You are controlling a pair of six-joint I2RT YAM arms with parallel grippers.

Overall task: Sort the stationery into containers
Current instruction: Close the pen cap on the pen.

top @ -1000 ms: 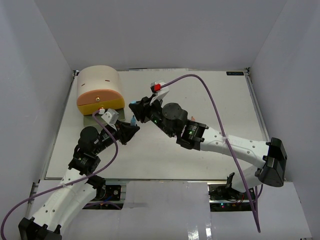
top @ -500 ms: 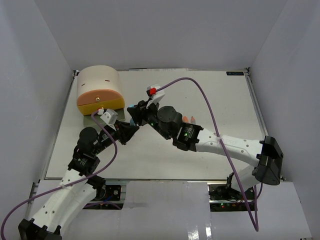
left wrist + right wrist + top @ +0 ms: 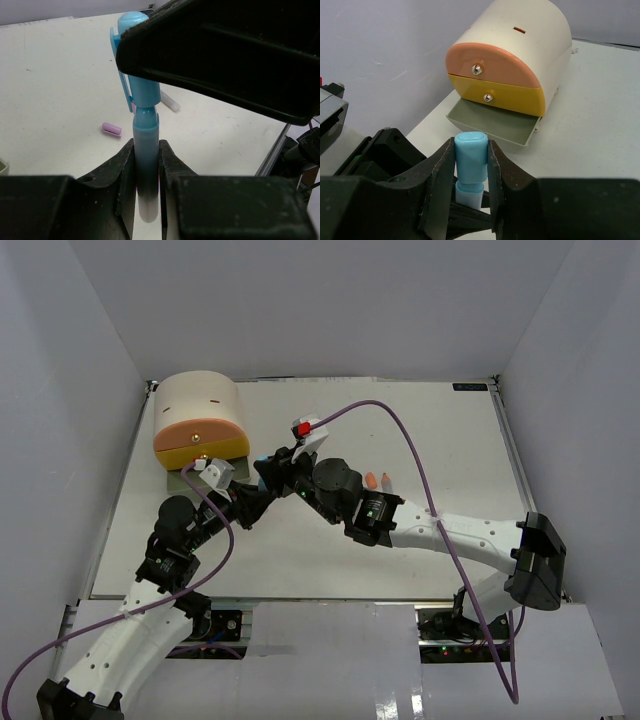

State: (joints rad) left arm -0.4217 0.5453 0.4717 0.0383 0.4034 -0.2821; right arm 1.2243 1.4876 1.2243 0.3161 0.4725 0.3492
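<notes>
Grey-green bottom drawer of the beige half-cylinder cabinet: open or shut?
Open: the grey-green drawer juts out beneath the flush yellow drawer in the right wrist view.

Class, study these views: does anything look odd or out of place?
The blue pen is clamped twice: left gripper on its barrel, right gripper on its cap. The bottom drawer stands pulled out.

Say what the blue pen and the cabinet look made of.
The pen: likely plastic, a smooth light-blue moulded body with a soft sheen. The cabinet: probably matte plastic, a beige shell with rounded edges; its knobs look metallic, small and shiny.
</notes>
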